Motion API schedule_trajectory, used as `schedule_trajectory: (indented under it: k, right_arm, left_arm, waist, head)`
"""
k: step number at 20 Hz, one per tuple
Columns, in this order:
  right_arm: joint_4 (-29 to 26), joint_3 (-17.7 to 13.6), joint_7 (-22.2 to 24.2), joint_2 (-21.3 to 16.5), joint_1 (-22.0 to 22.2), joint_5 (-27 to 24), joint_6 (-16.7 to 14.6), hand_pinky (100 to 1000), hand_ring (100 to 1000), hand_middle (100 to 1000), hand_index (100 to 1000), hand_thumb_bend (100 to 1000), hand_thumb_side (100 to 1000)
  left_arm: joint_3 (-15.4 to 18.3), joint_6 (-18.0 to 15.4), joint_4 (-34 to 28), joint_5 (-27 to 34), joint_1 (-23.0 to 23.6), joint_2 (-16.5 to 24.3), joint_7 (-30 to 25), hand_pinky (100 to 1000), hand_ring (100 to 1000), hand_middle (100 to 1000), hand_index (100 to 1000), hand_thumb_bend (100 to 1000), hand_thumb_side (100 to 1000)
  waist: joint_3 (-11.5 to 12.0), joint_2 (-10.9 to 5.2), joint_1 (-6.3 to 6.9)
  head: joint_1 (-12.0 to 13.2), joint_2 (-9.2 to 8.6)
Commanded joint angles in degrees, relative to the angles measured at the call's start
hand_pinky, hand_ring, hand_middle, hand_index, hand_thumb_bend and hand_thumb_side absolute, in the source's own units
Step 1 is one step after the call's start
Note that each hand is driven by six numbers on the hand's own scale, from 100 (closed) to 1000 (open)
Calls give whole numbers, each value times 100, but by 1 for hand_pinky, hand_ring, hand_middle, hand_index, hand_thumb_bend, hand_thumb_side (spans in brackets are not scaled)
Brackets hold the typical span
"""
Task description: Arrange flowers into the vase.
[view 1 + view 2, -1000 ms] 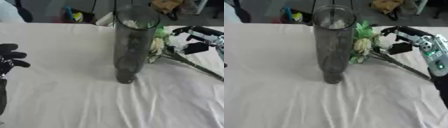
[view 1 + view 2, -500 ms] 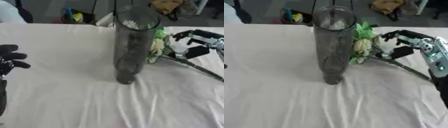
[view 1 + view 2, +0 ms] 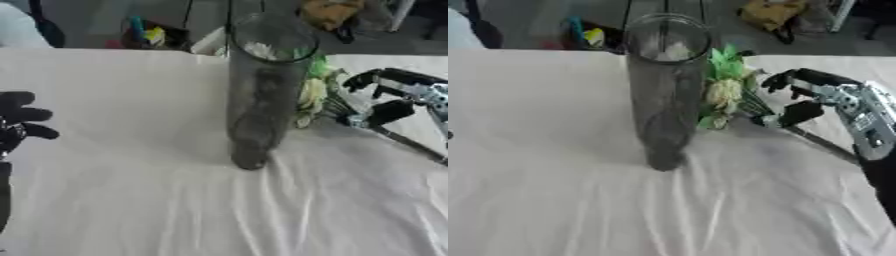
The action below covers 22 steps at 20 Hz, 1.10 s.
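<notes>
A tall dark glass vase (image 3: 258, 100) stands upright in the middle of the white-clothed table. Just right of it lies a bunch of flowers (image 3: 721, 92) with pale blooms and green leaves, the heads leaning against the vase's side. Their dark stems (image 3: 826, 145) run off toward the lower right. My right hand (image 3: 833, 95) hovers over the stems near the blooms, open, with its fingers above them and its thumb (image 3: 798, 113) below. My left hand (image 3: 17, 122) rests open at the left edge, far from the vase.
The white cloth (image 3: 131, 190) is wrinkled in front of the vase. Beyond the far table edge lie a brownish bundle (image 3: 328, 12) and some coloured items (image 3: 144, 35) on the floor.
My right hand has shifted slightly down. The vase, flowers and left hand stay where they were.
</notes>
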Motion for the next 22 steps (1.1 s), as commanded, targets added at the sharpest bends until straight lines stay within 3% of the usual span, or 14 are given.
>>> schedule_trajectory:
  k: [1,9,13,22]
  right_arm:
    - [3,9,-17,-112,-60,116,-33,697,873,763,898,469,573]
    - [81,97,-207,-56,-46,302,-41,668,844,719,862,414,512]
    - [140,127,-297,-26,-47,377,-26,656,837,707,854,370,529]
    - [204,179,-467,4,-52,397,-10,581,765,585,767,253,484]
  left_arm:
    - [-43,-2,-105,3,-24,31,-18,563,668,702,739,100,1000]
    - [-52,7,-105,4,-22,20,-33,563,667,700,738,100,1000]
    - [-52,9,-105,3,-24,20,-33,563,667,699,738,100,1000]
    - [-58,14,-105,4,-27,15,-47,562,668,699,737,100,1000]
  waist:
    - [4,-36,-57]
    - [13,-25,-59]
    - [22,-15,-61]
    - [35,3,-64]
  head:
    - [-6,-69]
    - [-17,-85]
    - [-22,-89]
    - [-26,-91]
